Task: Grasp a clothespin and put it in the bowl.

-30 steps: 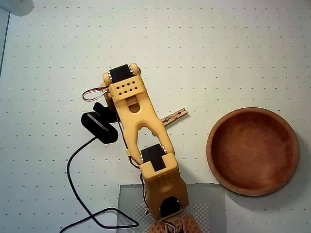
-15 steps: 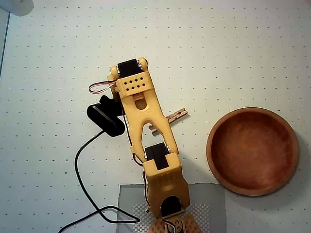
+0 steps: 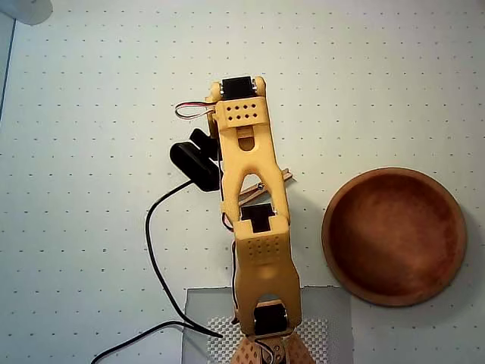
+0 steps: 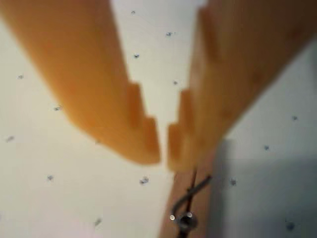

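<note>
The clothespin [image 3: 286, 177] lies on the dotted white table, partly covered by my yellow arm [image 3: 250, 152] in the overhead view; its right end pokes out and its middle shows through the gap in the arm. The wooden bowl [image 3: 330, 227] stands to its right, empty. The arm hides my gripper from overhead. In the wrist view my gripper [image 4: 163, 148] has its orange fingertips almost touching, with nothing between them. The clothespin [image 4: 176, 198] with its wire spring lies on the table just past the tips, under the right finger.
A black camera [image 3: 195, 163] rides on the arm's left side, and its black cable [image 3: 151, 250] loops down the table. A grey mat [image 3: 333, 303] lies under the arm's base. A white object [image 3: 23, 9] sits in the top left corner.
The arm has swung to the right and now sits over the clothespin, covering part of it. The clothespin and the bowl have not moved.
</note>
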You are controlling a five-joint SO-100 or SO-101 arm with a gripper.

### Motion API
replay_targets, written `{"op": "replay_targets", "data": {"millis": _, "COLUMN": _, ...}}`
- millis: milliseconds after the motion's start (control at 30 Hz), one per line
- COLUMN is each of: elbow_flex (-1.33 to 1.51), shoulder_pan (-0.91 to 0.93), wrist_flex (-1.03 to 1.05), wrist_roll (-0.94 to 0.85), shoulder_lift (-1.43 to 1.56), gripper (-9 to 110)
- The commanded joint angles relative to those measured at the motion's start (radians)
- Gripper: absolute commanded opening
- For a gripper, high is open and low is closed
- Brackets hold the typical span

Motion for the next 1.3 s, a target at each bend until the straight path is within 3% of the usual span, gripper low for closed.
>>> {"op": "replay_targets", "data": {"millis": 0, "elbow_flex": -0.061, "shoulder_pan": 0.041, "wrist_flex": 0.029, "wrist_roll": 0.002, "shoulder_lift": 0.018, "gripper": -1}}
{"op": "replay_targets", "data": {"millis": 167, "elbow_flex": -0.064, "shoulder_pan": 0.064, "wrist_flex": 0.029, "wrist_roll": 0.002, "shoulder_lift": 0.025, "gripper": 1}}
{"op": "replay_targets", "data": {"millis": 400, "elbow_flex": -0.061, "shoulder_pan": 0.071, "wrist_flex": 0.029, "wrist_roll": 0.002, "shoulder_lift": 0.025, "gripper": 17}}
{"op": "replay_targets", "data": {"millis": 600, "elbow_flex": -0.061, "shoulder_pan": 0.074, "wrist_flex": 0.031, "wrist_roll": 0.021, "shoulder_lift": 0.012, "gripper": 23}}
{"op": "replay_targets", "data": {"millis": 1267, "elbow_flex": 0.018, "shoulder_pan": 0.14, "wrist_flex": 0.026, "wrist_roll": 0.067, "shoulder_lift": 0.011, "gripper": 24}}
